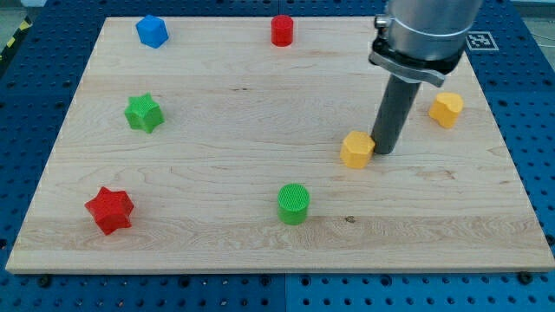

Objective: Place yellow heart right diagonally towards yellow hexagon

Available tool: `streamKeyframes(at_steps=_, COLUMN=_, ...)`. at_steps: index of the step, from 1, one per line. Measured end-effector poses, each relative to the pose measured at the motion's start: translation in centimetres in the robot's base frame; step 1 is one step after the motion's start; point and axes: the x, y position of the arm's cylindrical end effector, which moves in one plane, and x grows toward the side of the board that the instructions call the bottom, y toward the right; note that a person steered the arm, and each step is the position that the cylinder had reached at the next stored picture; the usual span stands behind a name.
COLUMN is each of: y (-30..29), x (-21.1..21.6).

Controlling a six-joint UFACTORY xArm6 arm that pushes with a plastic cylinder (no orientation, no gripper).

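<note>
Two yellow blocks lie on the right half of the wooden board (pixel 260 104). One yellow block (pixel 356 149), angular like a hexagon, sits right of centre. The other yellow block (pixel 447 109), rounded like a heart, lies near the board's right edge, up and to the right of the first. My tip (pixel 384 152) rests on the board just right of the angular yellow block, touching it or nearly so. It is down and to the left of the rounded yellow block, well apart from it. The rod rises to the view's top.
A blue hexagon-like block (pixel 152 31) lies at top left and a red cylinder (pixel 282 30) at top centre. A green star (pixel 144 113) is at left, a red star (pixel 109 210) at bottom left, and a green cylinder (pixel 294 203) at bottom centre.
</note>
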Motion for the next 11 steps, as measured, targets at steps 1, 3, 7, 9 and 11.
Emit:
streamKeyframes(at_steps=1, y=1.2, x=0.0)
streamKeyframes(at_steps=3, y=11.1, x=0.0)
streamKeyframes(at_steps=7, y=11.7, x=-7.8)
streamKeyframes(at_steps=9, y=7.6, x=-8.5)
streamKeyframes(at_steps=11, y=11.4, x=-6.8)
